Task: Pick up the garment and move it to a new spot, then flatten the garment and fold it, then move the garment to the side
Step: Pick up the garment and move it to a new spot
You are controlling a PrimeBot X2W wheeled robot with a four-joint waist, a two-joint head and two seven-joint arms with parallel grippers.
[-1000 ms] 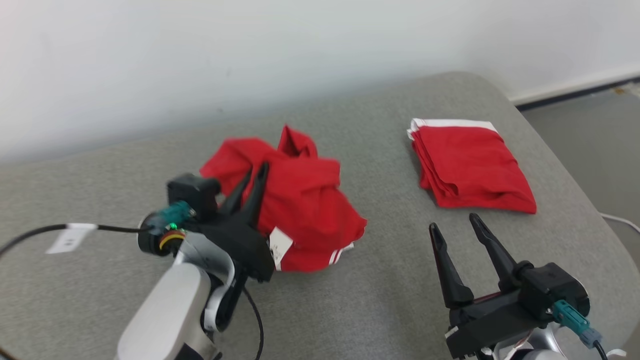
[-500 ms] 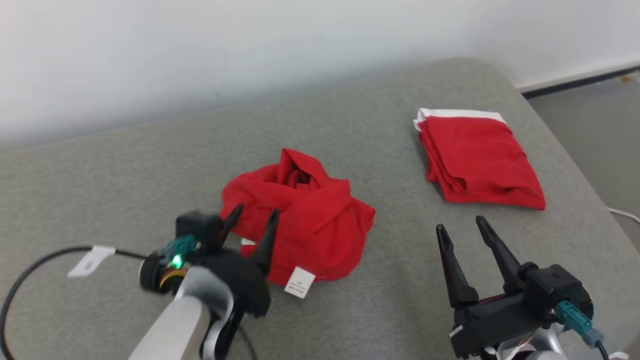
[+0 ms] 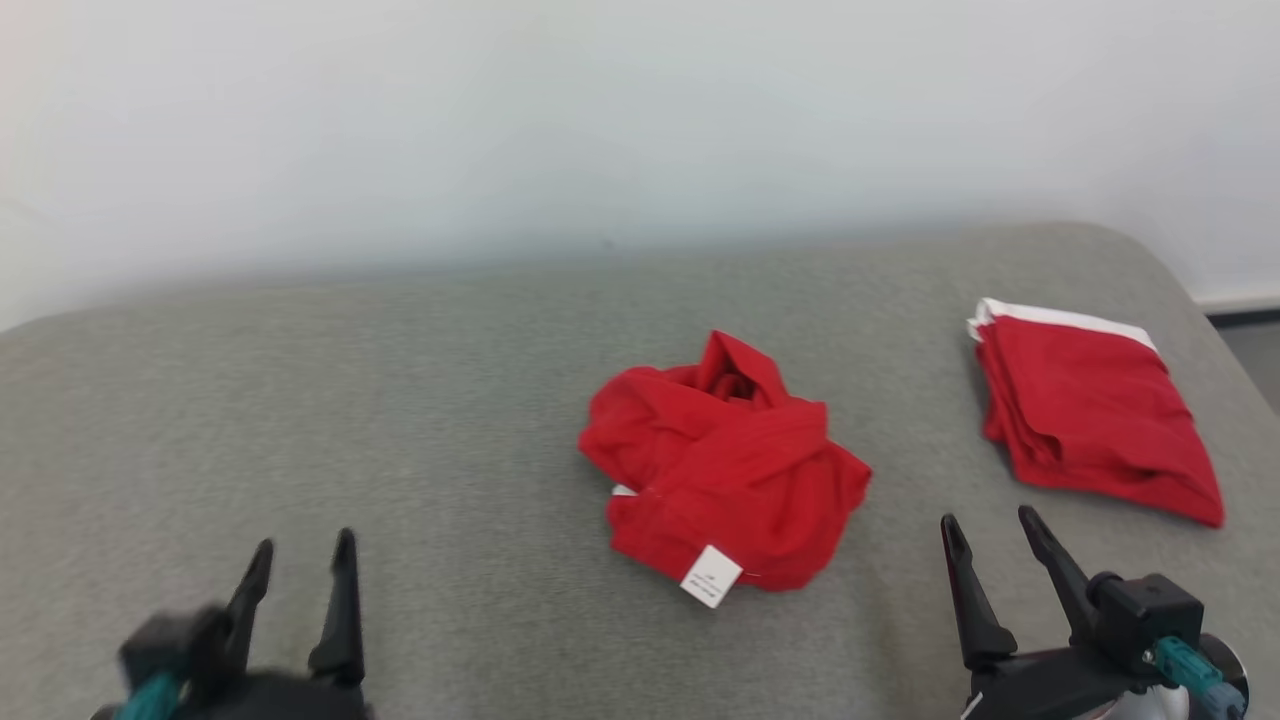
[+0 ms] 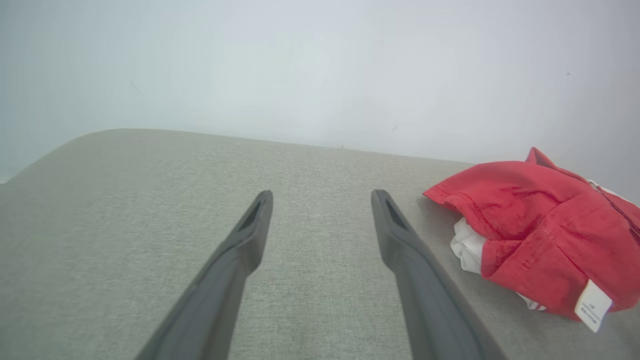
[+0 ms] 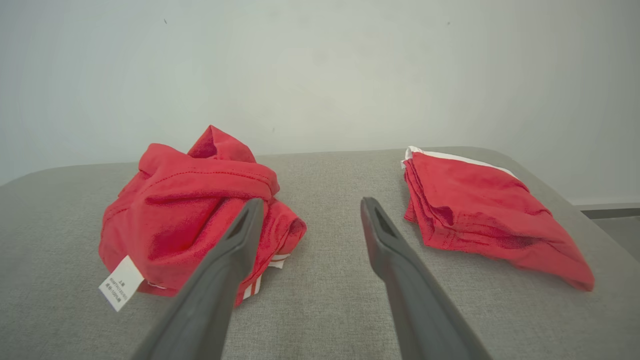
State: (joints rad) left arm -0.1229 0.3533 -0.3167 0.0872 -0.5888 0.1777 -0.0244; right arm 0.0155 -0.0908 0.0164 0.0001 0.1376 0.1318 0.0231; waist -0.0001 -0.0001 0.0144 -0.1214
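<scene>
Here, a grey padded surface (image 3: 400, 420) meets a white wall (image 3: 600, 120). The crumpled red garment (image 3: 730, 470) lies loose at centre, a folded red garment (image 3: 1090, 420) at its three o'clock. The right wrist view adds its white-striped hem (image 5: 254, 287). Left gripper (image 3: 303, 542), blurred and cropped at seven o'clock, and right gripper (image 3: 986, 518) at five both gape, empty.

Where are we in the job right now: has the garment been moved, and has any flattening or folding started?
Done: the move looks finished; the crumpled red garment lies on the grey padded surface, let go by the left gripper, now open and clear. In hand: nothing; the right gripper is open too. Left: flattening, folding and moving it aside; it is still bunched.
</scene>
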